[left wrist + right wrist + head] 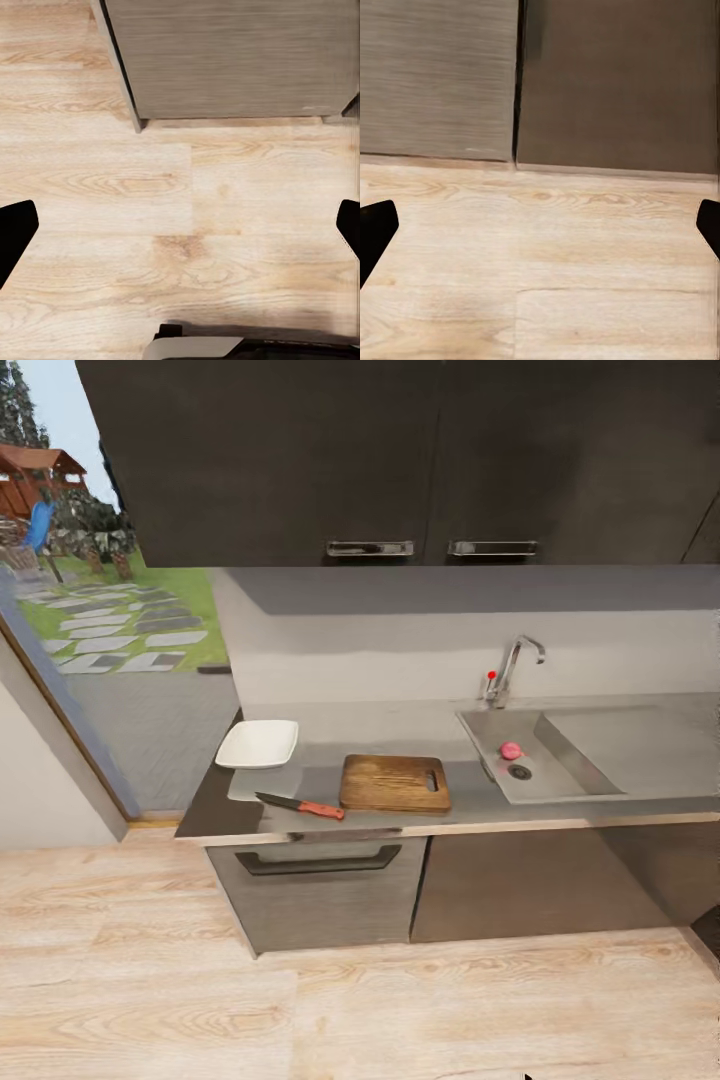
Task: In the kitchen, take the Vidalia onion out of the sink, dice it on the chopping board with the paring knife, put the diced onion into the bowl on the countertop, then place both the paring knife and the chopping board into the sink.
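In the head view the dark grey countertop (460, 815) carries the white square bowl (258, 744) at its left end. The paring knife (300, 806) with its orange-red handle lies near the front edge, and the wooden chopping board (395, 783) lies just right of it. A small pinkish-red onion (511, 750) rests in the grey sink (560, 775) beside the drain, under the chrome tap (512, 668). My left gripper (180, 225) hangs open over the wood floor. My right gripper (540, 229) is open too, facing the lower cabinet fronts, with nothing between its fingers.
Black upper cabinets (400, 460) hang above the counter. Dark grey lower units (320, 890) stand below it, with a drawer handle (318, 860). A glass opening onto a garden (110, 620) is at the left. Light wood floor (350, 1010) lies between me and the counter.
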You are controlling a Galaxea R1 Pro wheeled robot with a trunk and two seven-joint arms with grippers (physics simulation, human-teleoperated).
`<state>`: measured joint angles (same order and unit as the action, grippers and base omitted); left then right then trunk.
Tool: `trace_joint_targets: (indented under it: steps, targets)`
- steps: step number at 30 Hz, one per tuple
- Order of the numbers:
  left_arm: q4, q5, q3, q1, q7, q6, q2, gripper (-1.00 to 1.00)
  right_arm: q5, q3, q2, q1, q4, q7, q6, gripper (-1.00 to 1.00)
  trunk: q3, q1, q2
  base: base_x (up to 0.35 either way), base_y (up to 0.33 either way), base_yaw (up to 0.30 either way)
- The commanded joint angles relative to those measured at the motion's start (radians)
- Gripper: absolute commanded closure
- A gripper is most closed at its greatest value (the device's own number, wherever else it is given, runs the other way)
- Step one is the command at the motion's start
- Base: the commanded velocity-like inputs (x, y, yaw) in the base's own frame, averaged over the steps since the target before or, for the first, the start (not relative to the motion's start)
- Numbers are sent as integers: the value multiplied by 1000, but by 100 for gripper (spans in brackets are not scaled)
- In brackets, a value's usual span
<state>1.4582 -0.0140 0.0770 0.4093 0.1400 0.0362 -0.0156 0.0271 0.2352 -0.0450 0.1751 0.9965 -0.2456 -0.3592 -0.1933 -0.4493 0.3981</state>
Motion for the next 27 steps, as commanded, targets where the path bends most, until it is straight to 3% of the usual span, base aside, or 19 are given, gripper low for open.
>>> trace_joint_targets:
  steps: [1,27]
  targets:
    - [2,-1,1,0,5,4,0,-100,3,4,-1,0,1,-9,0,-100,-2,-1,2,0,-312,0]
    - [-14,-3,11,0,4,2,0,-100,5,3,-1,0,-46,-10,-2,-100,-2,-1,2,0,-320,0]
